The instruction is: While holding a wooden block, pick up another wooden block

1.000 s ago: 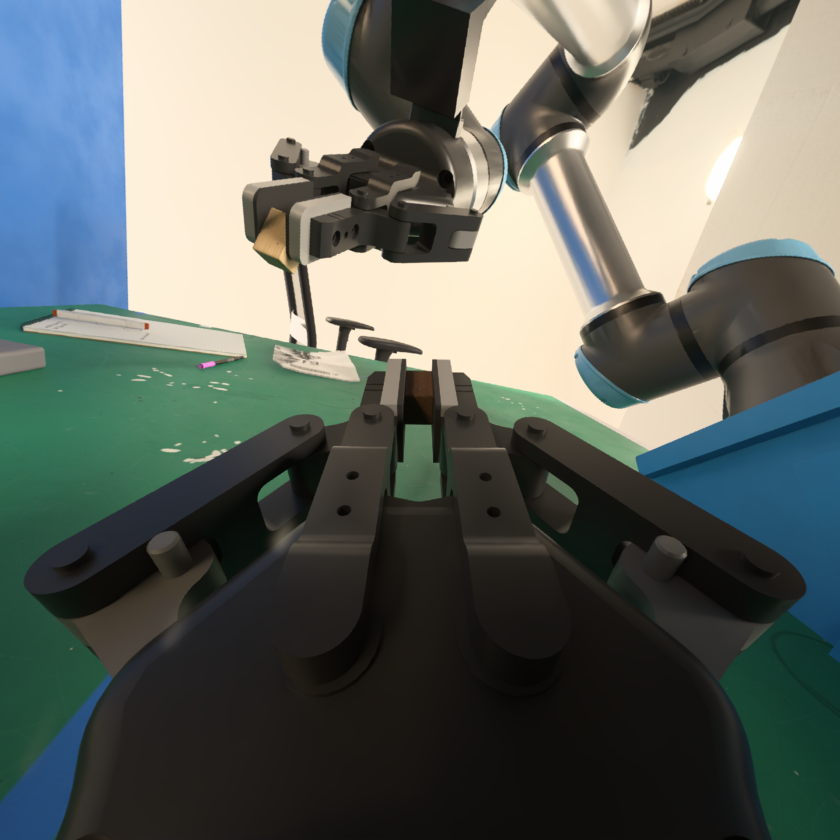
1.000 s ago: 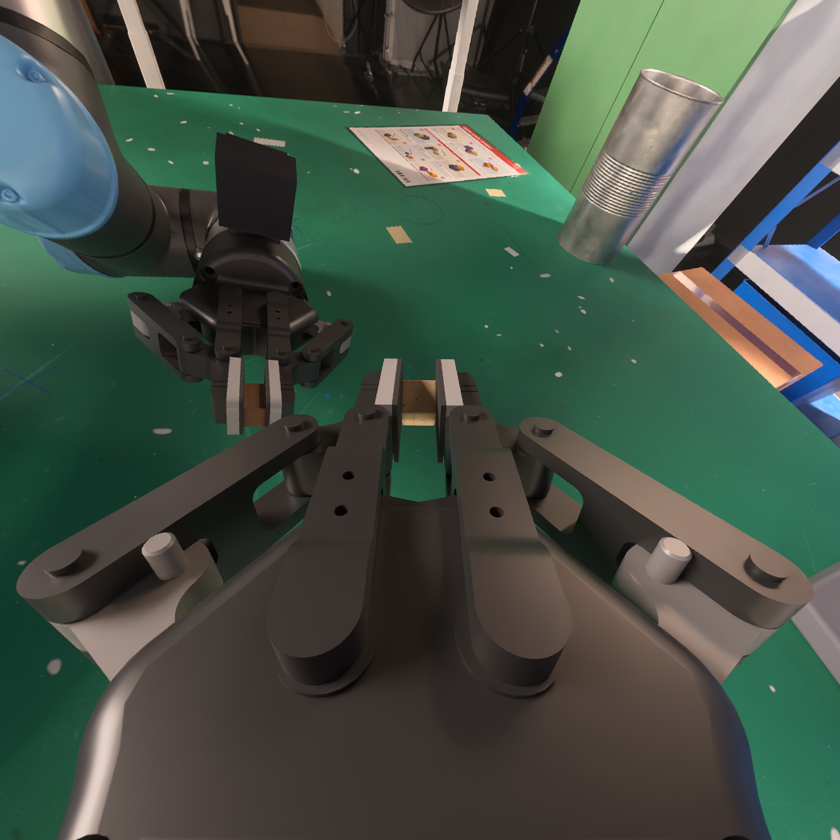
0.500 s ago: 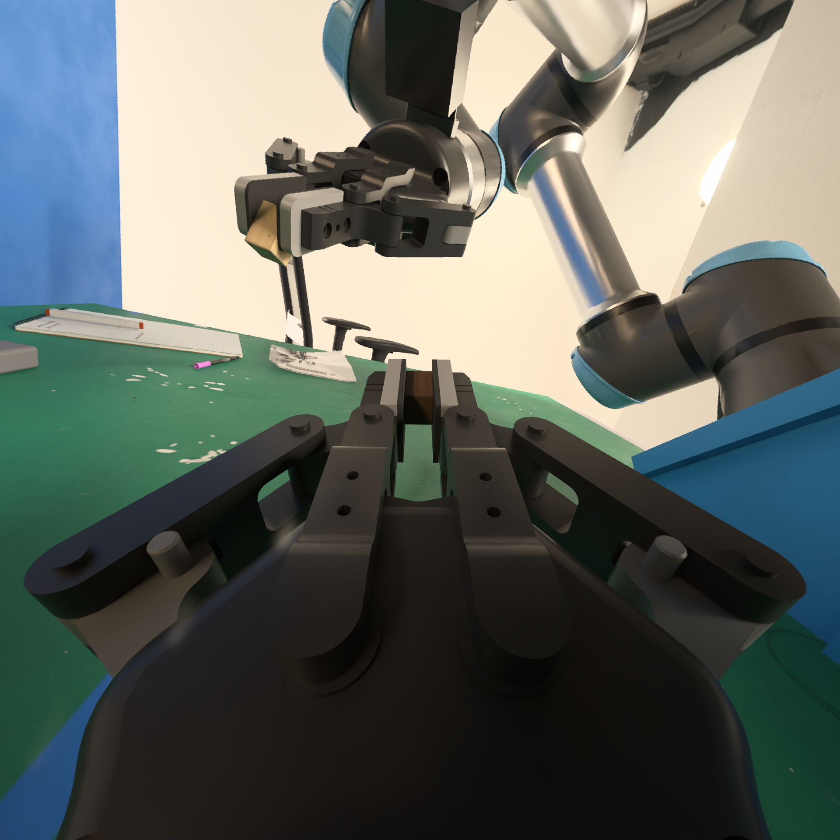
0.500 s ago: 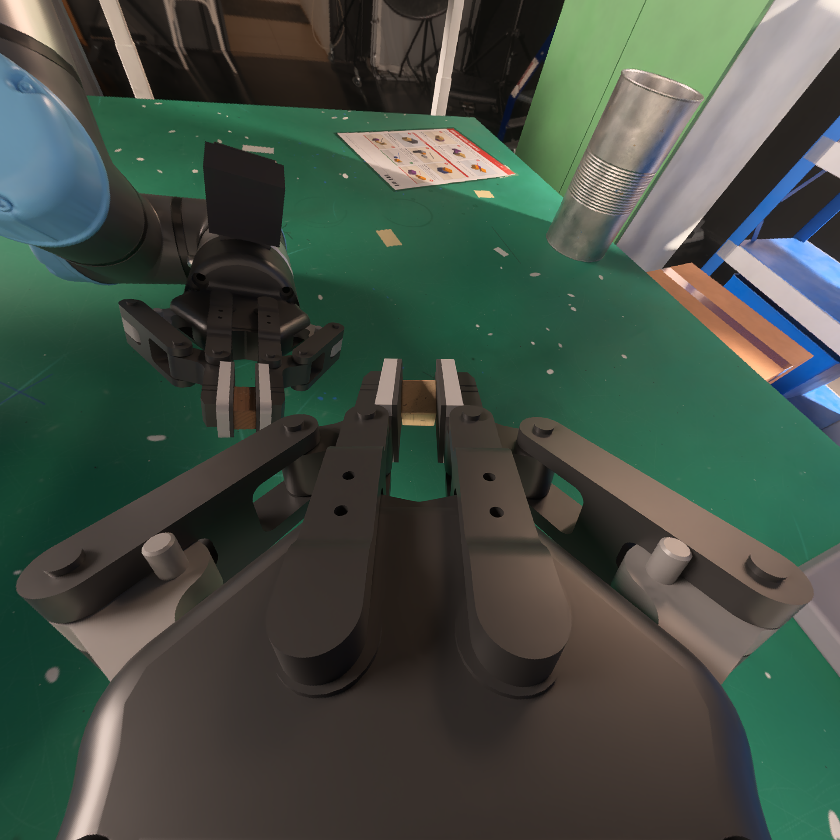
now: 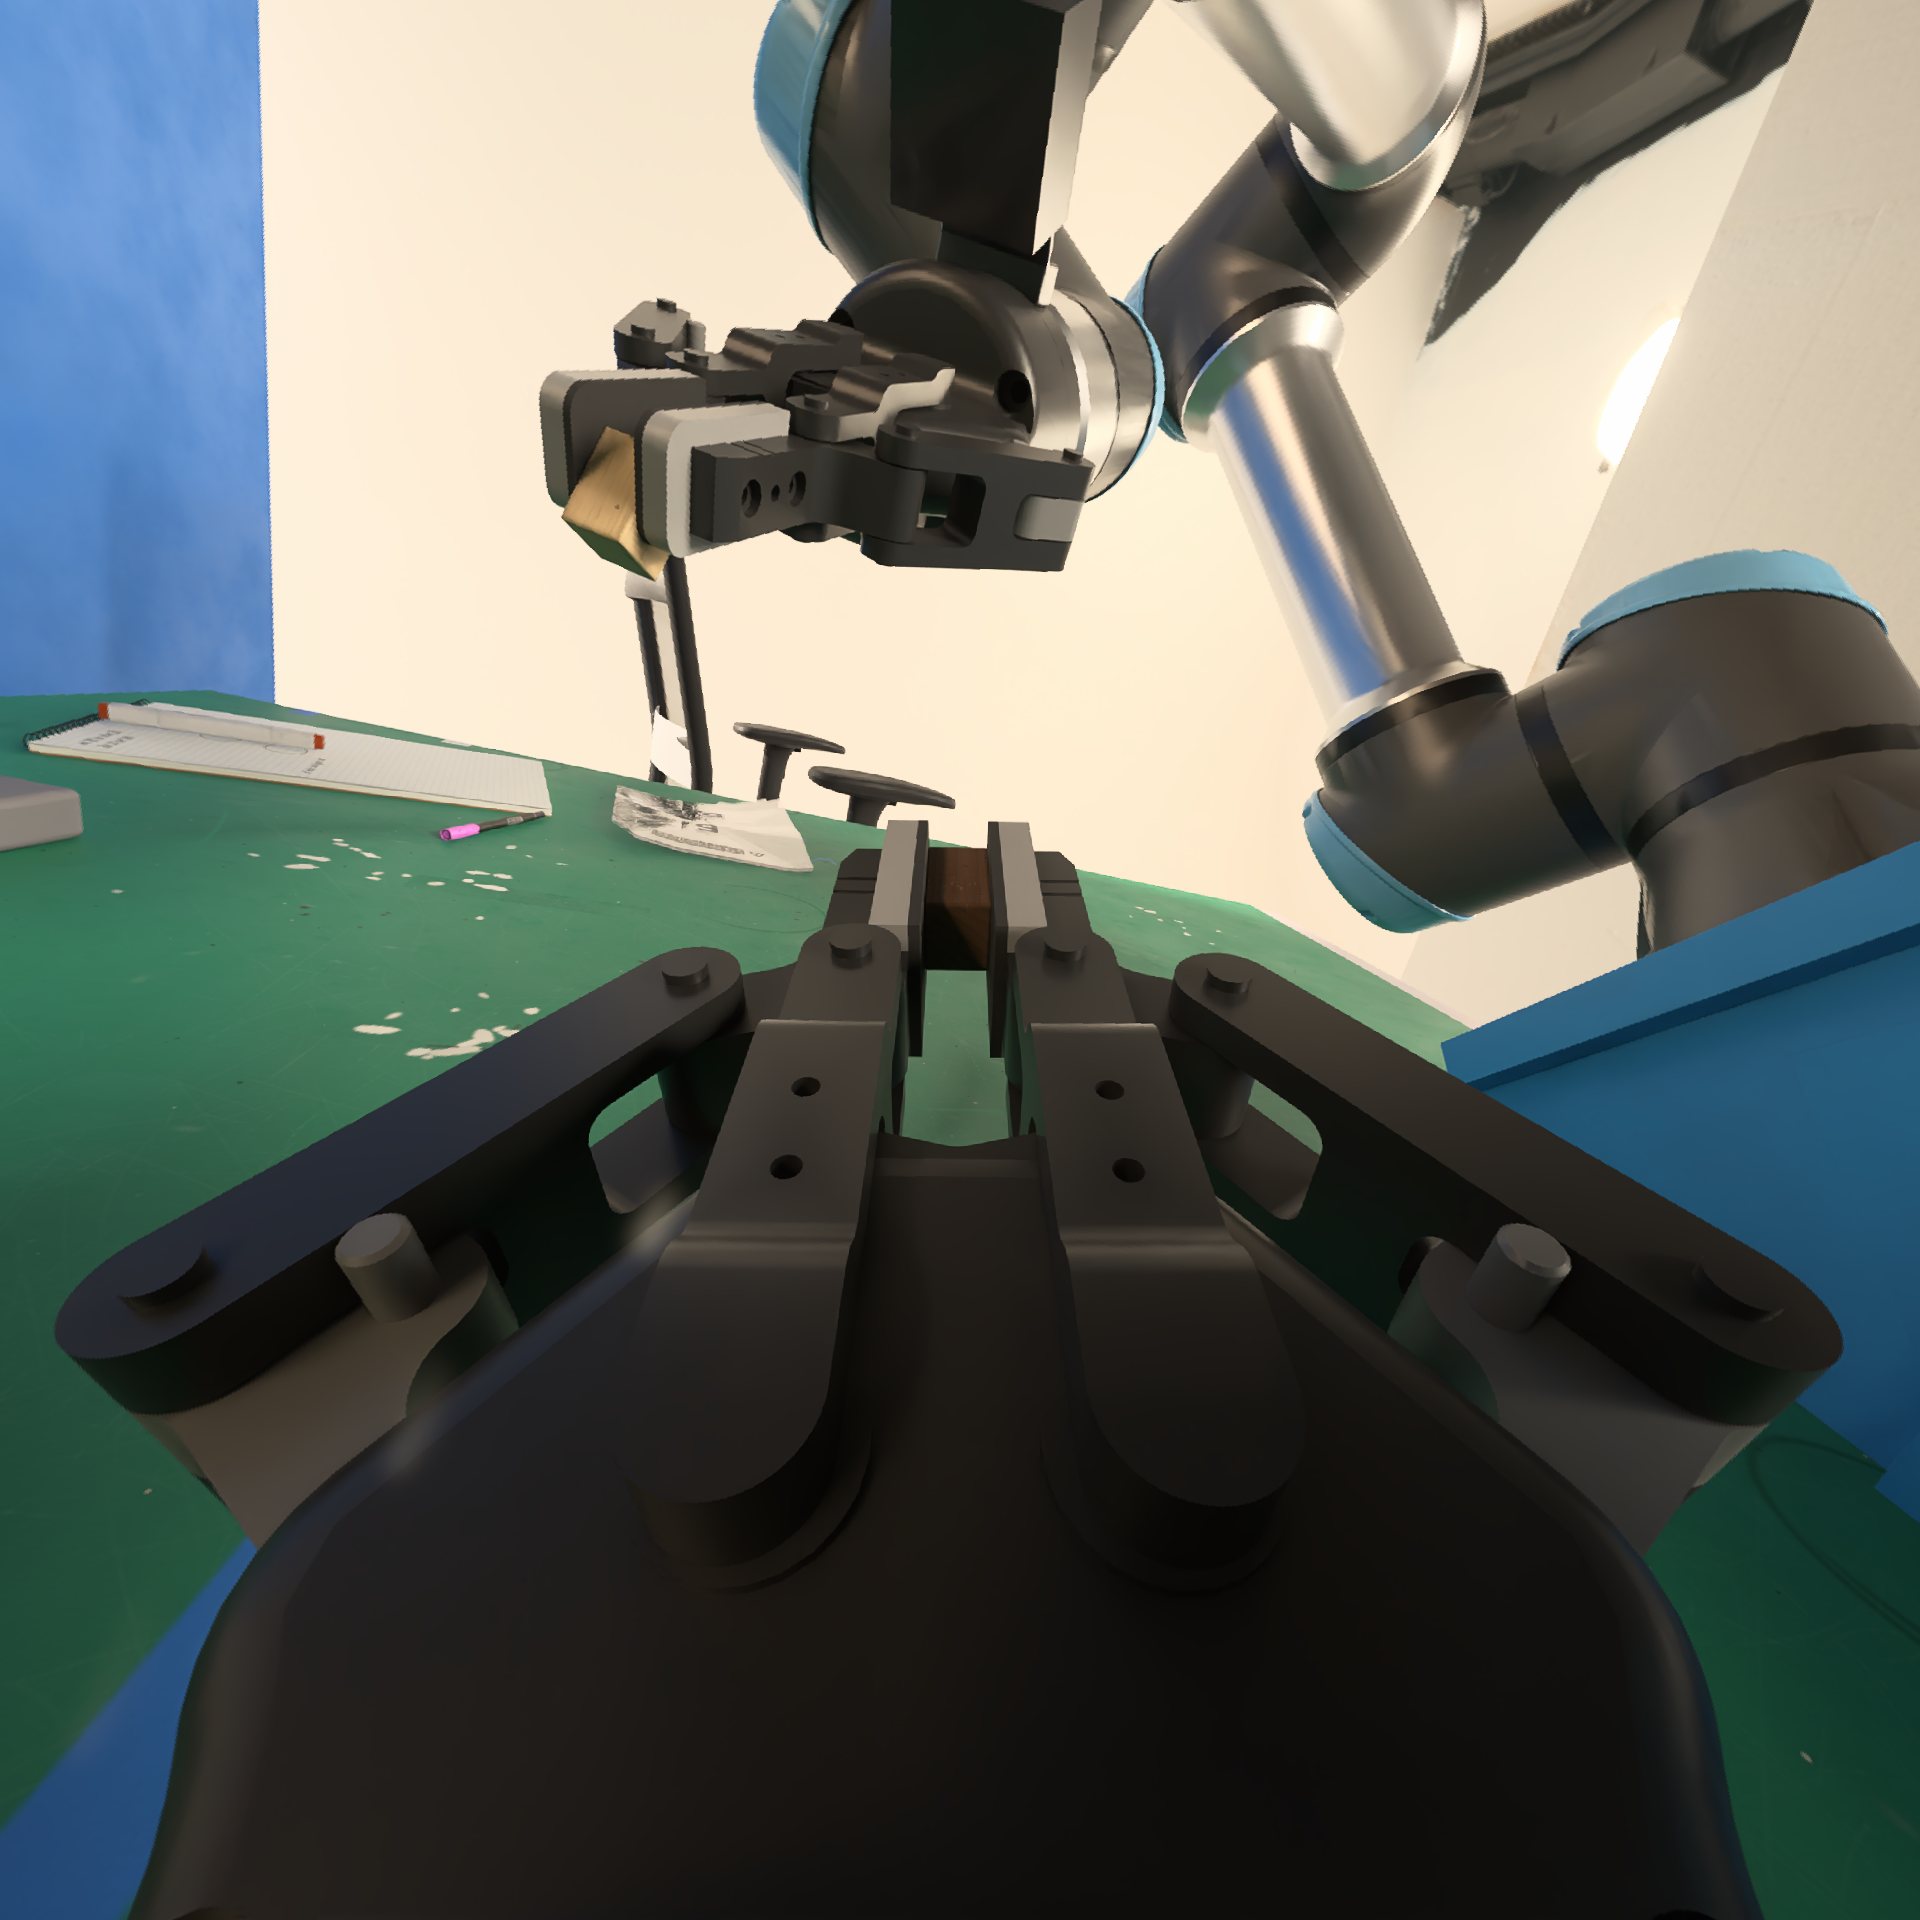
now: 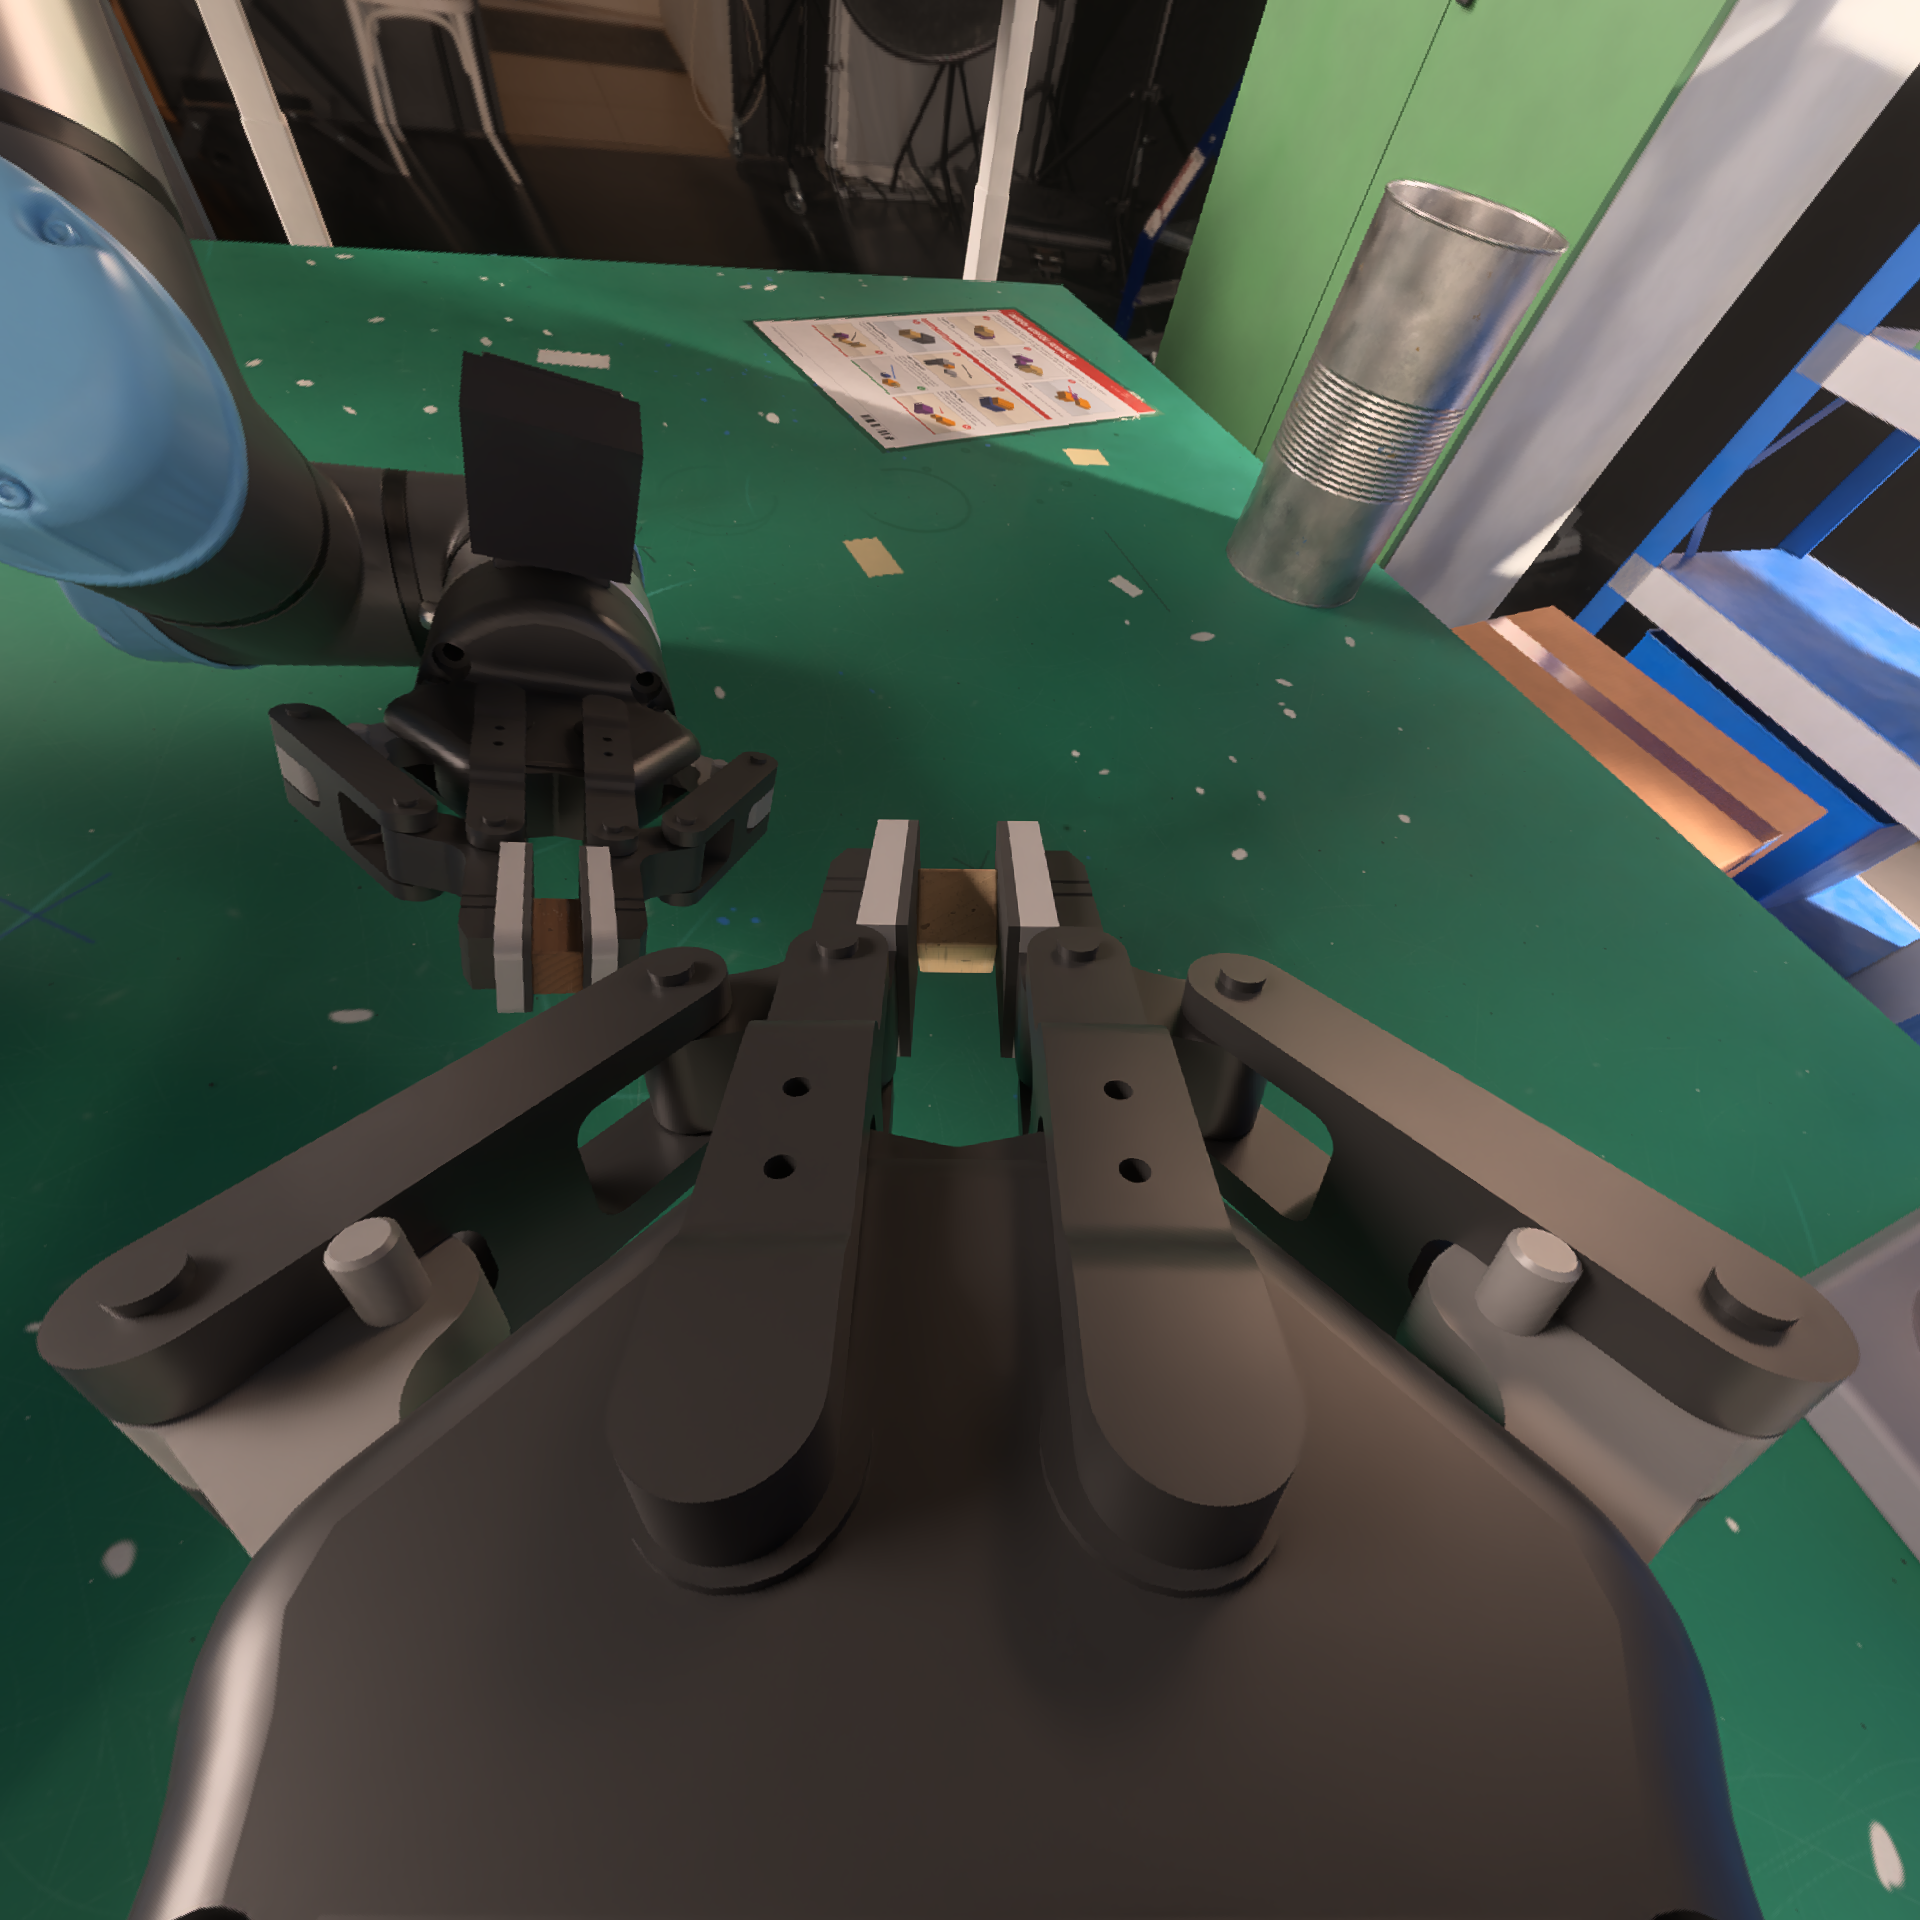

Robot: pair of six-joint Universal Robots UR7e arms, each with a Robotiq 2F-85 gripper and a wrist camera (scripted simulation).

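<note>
My left gripper (image 5: 958, 894) is shut on a dark brown wooden block (image 5: 958, 912), held low over the green table (image 5: 260, 987). My right gripper (image 6: 956, 904) is shut on a pale wooden block (image 6: 956, 920), held well above the table. In the left wrist view the right gripper (image 5: 613, 488) hangs high up with the pale block (image 5: 608, 504) tilted between its pads. In the right wrist view the left gripper (image 6: 556, 925) is lower left with the brown block (image 6: 558, 935) between its pads.
A metal can (image 6: 1382, 405), a printed sheet (image 6: 956, 374) and bits of tape (image 6: 873, 556) lie on the far side of the table. A notepad (image 5: 301, 758), a pink-capped pen (image 5: 488, 828) and a crumpled wrapper (image 5: 707, 836) lie at the back. A blue box (image 5: 1714, 1091) stands right.
The right gripper has risen with the pale block and drifted away from the left gripper. The left gripper has stayed put, shut on the brown block.
</note>
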